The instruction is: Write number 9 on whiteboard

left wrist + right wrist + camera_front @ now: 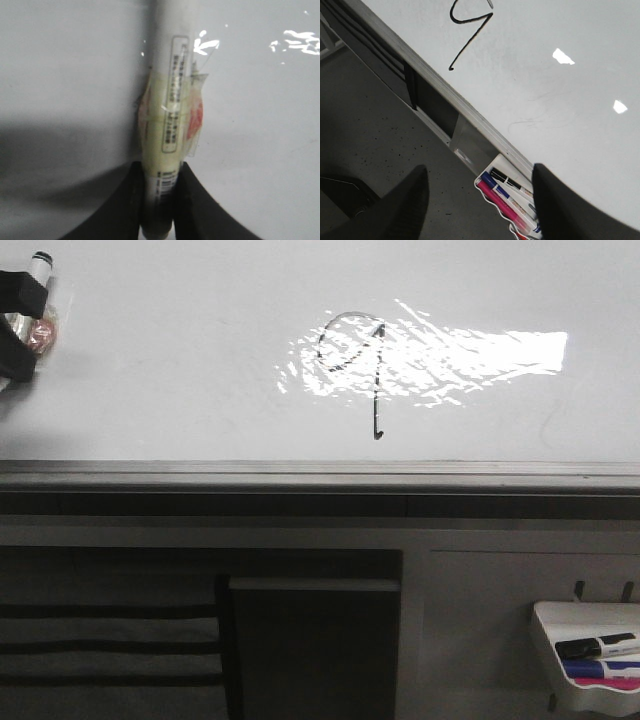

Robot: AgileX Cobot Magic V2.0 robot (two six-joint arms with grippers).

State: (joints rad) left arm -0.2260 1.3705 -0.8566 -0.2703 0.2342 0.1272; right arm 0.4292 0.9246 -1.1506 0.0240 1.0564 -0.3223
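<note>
The whiteboard (pixel 180 390) fills the upper front view, with a glare patch at its middle. The number 9 (pixel 372 370) is drawn in thin black line there, loop on top, long stem, small hooked foot. It also shows in the right wrist view (pixel 470 30). My left gripper (pixel 18 325) is at the far left edge over the board, shut on a white marker (pixel 167 115) with a printed label; the marker's tip is out of view. My right gripper (pixel 479 190) is open and empty, beside the board's edge rail (pixel 470 112), above the marker tray.
A small white tray (pixel 590 655) with black, blue and pink markers hangs below the board at the right; it shows in the right wrist view (pixel 507 197) too. A dark grey rail (pixel 320 475) edges the board. Dark cabinet panels (pixel 310 640) lie below.
</note>
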